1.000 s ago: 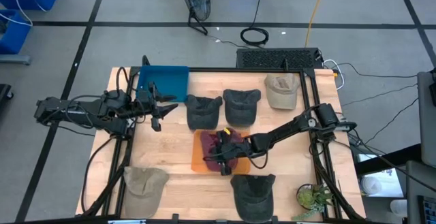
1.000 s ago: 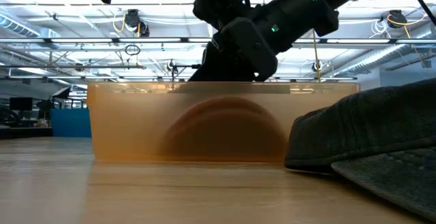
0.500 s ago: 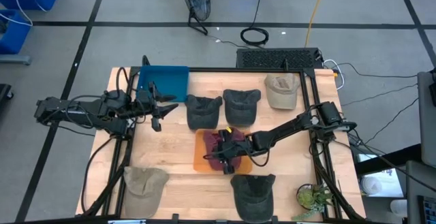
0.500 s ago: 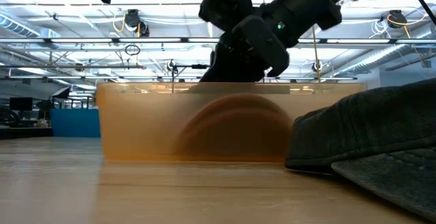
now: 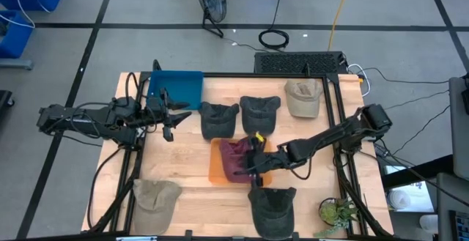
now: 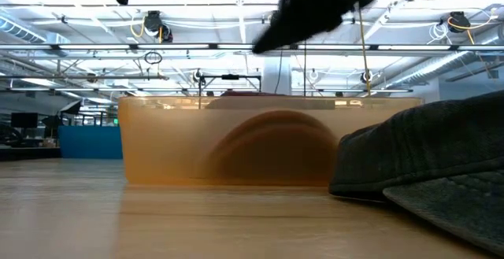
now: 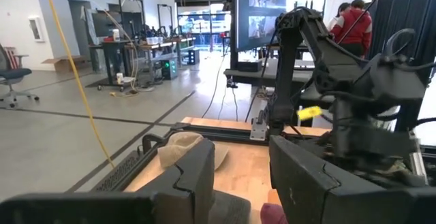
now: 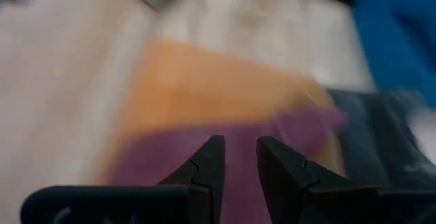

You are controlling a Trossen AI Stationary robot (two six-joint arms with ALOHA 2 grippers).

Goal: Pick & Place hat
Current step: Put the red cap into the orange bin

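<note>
A maroon hat (image 5: 236, 160) lies inside the orange bin (image 5: 215, 169) at the table's middle. It also shows in the right wrist view (image 8: 160, 159), and through the bin wall in the low view (image 6: 276, 141). My right gripper (image 5: 251, 169) grips the hat's edge at the bin's right side. My left gripper (image 5: 170, 120) waits open near the table's left edge, beside a blue bin (image 5: 176, 89); its fingers show in the left wrist view (image 7: 242, 176).
Two dark grey hats (image 5: 220, 120) (image 5: 260, 114) and a tan hat (image 5: 304, 97) lie at the far side. Another tan hat (image 5: 155, 199) and a dark grey hat (image 5: 272, 208) lie near the front edge, the latter large in the low view (image 6: 425, 164). A small plant (image 5: 337, 213) stands front right.
My right gripper has risen out of the orange bin and drawn back toward the table's right edge. The maroon hat stays in the bin. The bin has slid a little toward the table's right.
</note>
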